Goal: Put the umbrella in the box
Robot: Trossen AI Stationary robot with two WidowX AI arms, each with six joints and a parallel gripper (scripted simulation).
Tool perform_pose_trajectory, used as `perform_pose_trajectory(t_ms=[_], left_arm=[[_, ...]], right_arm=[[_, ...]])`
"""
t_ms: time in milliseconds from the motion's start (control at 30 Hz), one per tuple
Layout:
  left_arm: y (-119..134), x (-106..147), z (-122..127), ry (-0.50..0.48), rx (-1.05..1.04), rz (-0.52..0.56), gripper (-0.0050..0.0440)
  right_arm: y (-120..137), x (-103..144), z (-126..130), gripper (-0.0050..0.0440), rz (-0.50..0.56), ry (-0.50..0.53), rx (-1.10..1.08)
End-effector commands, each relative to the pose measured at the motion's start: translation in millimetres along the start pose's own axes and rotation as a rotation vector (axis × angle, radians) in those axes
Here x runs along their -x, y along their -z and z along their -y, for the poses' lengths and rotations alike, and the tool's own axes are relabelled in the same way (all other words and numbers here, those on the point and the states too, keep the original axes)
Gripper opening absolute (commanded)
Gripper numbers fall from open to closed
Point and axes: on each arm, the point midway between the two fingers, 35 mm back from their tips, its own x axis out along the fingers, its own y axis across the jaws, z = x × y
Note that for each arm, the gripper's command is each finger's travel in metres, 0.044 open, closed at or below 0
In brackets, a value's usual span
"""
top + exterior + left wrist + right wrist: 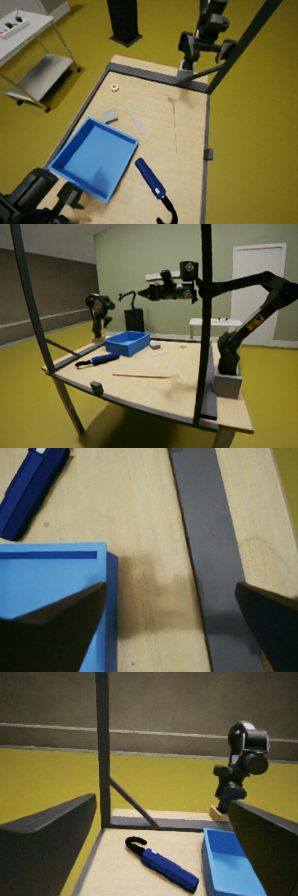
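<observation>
Top view: I counted one umbrella (150, 178) (98, 360) (31, 490) (169, 870), one box (96, 158) (128, 346) (111, 598) (212, 872), one ring (114, 87) (183, 345), one block (109, 115) (155, 345). The umbrella, blue with a black hooked handle, lay on the table (160, 119) (140, 389) (145, 513) (135, 872), right of the box, outside its rim. Bare wood ran toward the right edge. My left pincer (58, 185) (110, 314) (170, 589) and right pincer (205, 47) (142, 293) (163, 804) were released.
</observation>
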Motion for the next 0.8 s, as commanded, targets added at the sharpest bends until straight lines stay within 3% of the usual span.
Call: perform_pose_trajectory(t_ms=[0,567,633,767], left_arm=[[-2.0,4.3,-1.3,-0.019,-0.008,0.002,0.0400],[-2.0,4.3,-1.3,-0.019,-0.008,0.002,0.0400],[-2.4,3.7,-1.8,-0.019,-0.004,0.001,0.0440],[-7.6,-2.8,-9.5,-0.029,0.034,-0.005,0.0440]], right_arm=[[-7.3,1.1,0.0,0.0400,0.018,0.000,0.000],[-7.3,1.1,0.0,0.0400,0.018,0.000,0.000],[-9.7,-0.4,0.2,0.0400,0.019,0.001,0.000],[-8.9,-13.4,3.5,0.0400,-0.025,0.008,0.003]])
